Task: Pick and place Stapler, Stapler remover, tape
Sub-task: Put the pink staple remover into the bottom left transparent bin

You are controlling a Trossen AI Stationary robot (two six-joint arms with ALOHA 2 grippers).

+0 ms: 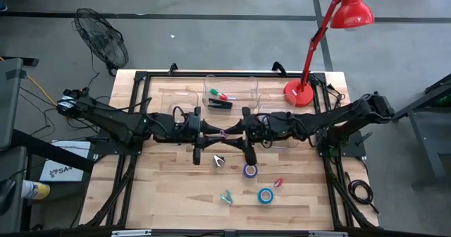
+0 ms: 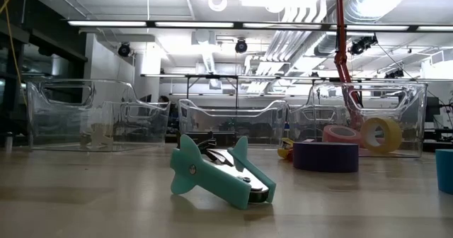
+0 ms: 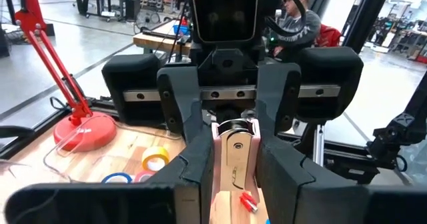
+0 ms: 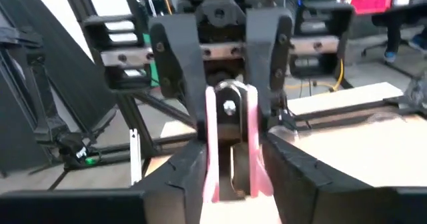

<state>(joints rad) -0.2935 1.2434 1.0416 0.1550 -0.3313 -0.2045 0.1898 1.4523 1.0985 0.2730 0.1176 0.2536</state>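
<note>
The table (image 1: pixel 169 195) is seen whole only from above. There the left gripper (image 1: pixel 215 133) and right gripper (image 1: pixel 232 132) are met tip to tip, well to the left of the red lamp (image 1: pixel 299 92) and nearer the front edge than it. Neither gripper is caught by the low view. What lies between them is made plain only by the wrist views: a pink staple remover (image 3: pixel 233 164), on which the left gripper is clamped. Whether the right gripper grips it or has let go cannot be told.

Clear bins are ranged along the back. In the middle bin (image 1: pixel 230 79), left of the lamp, the stapler (image 1: pixel 219 104) is laid. In the right bin (image 2: pixel 417 117), just beside the lamp's base, a pink roll (image 2: pixel 342 133) and a yellow roll (image 2: pixel 381 134) are shown by the low view.

On the open table, forward of the lamp, a purple tape (image 1: pixel 250 170), a blue tape (image 1: pixel 265 195) and a teal staple remover (image 2: pixel 219 174) are left lying, with the teal one lying nearest the low camera.
</note>
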